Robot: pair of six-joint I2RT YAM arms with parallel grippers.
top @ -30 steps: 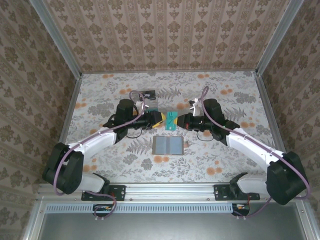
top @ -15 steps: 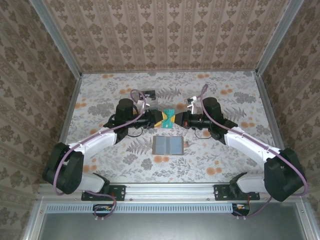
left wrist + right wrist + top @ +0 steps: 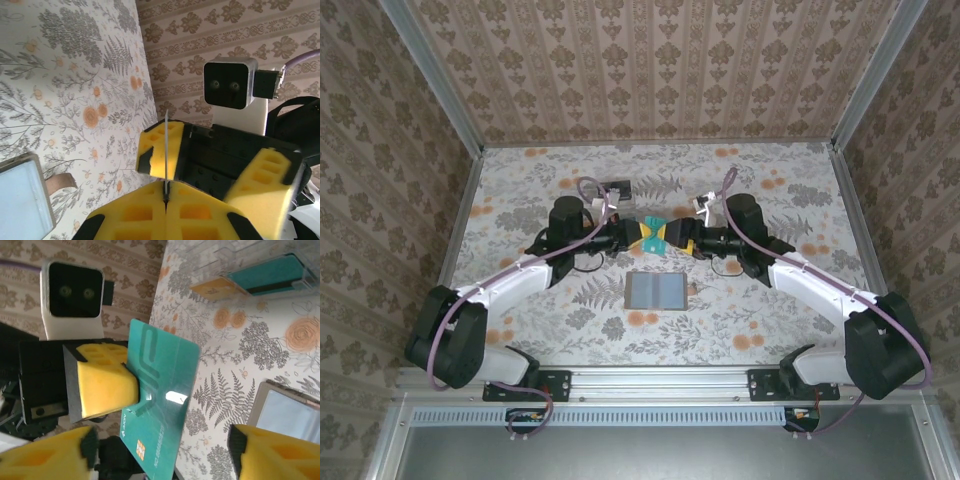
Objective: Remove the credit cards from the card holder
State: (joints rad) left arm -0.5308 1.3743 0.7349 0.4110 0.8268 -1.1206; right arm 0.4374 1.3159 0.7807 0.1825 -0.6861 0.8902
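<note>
Plastic held up off the table: a teal credit card [image 3: 160, 390] with a gold chip near one end hangs between the two arms, over the middle of the floral table [image 3: 770, 310]. The left gripper [image 3: 165, 207] has it. Its yellow foam pads [image 3: 130, 217] are pressed together with the card clamped between them. From the left wrist, the card shows as a thin pale line rising out of the seam. From the right wrist, one of those pads sits flat against the card's printed face.

The right gripper [image 3: 672, 238] faces it nose to nose, with its fingers [image 3: 272, 452] spread wide on either side of the card and gripping nothing. Whether the nearer finger brushes the card's edge, I can't tell.

The card holder [image 3: 657, 291] lies on the table on the near side of the two grippers, towards the arm bases. It is opened flat with its grey-blue inside facing up, and it is well clear of the raised card and of both grippers.

Beyond the grippers, towards the back wall, sits a clear tray [image 3: 235, 252]. In it are a second teal card [image 3: 272, 275] with a dark stripe and, just beside it, an orange-yellow card [image 3: 217, 288].
</note>
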